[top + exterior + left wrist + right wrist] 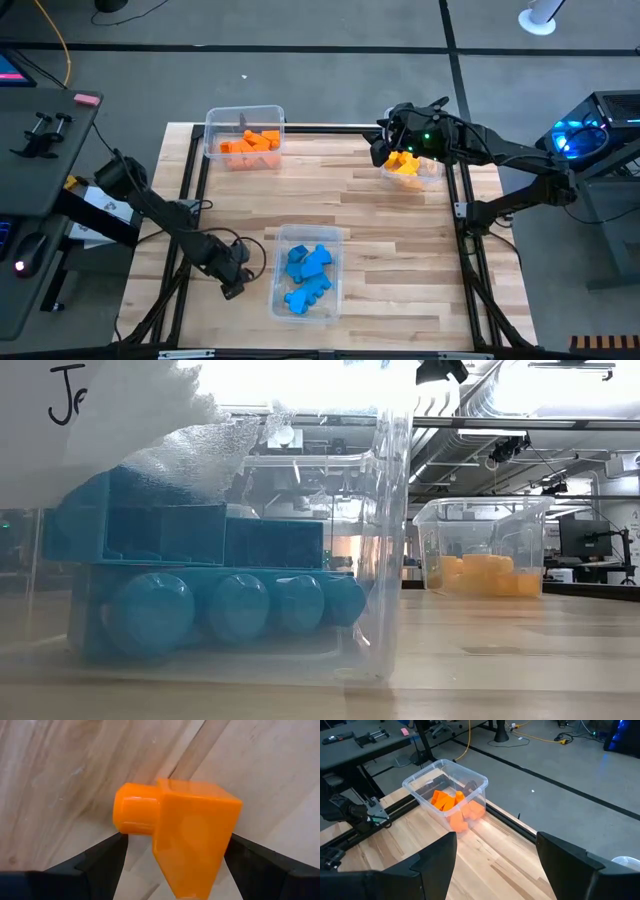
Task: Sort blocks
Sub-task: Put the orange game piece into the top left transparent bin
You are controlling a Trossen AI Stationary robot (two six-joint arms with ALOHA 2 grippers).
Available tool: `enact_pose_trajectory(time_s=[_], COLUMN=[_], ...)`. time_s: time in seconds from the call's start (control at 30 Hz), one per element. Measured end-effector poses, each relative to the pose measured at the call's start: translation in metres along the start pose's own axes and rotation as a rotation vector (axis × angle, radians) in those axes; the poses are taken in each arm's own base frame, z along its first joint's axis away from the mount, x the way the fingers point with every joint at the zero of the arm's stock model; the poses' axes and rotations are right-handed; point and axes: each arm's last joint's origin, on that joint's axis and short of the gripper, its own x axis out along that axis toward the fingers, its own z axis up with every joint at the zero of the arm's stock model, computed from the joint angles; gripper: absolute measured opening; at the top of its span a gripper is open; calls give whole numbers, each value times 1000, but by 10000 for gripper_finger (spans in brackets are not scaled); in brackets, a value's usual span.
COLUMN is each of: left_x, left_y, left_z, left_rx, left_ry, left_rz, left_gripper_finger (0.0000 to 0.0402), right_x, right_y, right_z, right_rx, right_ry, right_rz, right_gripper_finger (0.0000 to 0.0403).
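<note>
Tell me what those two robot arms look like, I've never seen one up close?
Both are slim dark arms built of jointed black segments. The left arm has thin black cables looping near its gripper and a white patch near its base. The right arm carries a small green light near its gripper. Each ends in two flat, dark, wedge-shaped jaws.

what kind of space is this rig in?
Probably a robotics lab or workshop: exposed ceiling ducts, a monitor on a far bench, cables across a bare floor, and a lit computer tower beside the table.
</note>
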Motion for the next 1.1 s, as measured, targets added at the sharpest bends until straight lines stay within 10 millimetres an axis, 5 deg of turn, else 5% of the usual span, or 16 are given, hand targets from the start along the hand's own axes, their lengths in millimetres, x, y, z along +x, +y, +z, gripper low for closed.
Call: enact_pose_trajectory(time_s=[0.27, 0.53, 0.77, 0.97, 1.1], left_x=[3, -5, -58, -106, -130], left_y=[0, 4, 28, 66, 84], left_z=[1, -1, 5, 27, 59], left_rx=[-5, -31, -63, -151, -122], left_ry=[-10, -33, -202, -625, -911], left_rz=[28, 17, -150, -238, -225], left_gripper_finger=[284, 177, 133, 156, 156], right_x=[0, 0, 0, 0, -1], right_y=[0, 0, 0, 2, 5], right_z=[0, 0, 1, 5, 9], right_rx=[19, 19, 20, 38, 69], right_ry=[0, 0, -10, -47, -77], right_rz=[-1, -1, 3, 17, 70], right_gripper_finger=[270, 270, 270, 270, 270])
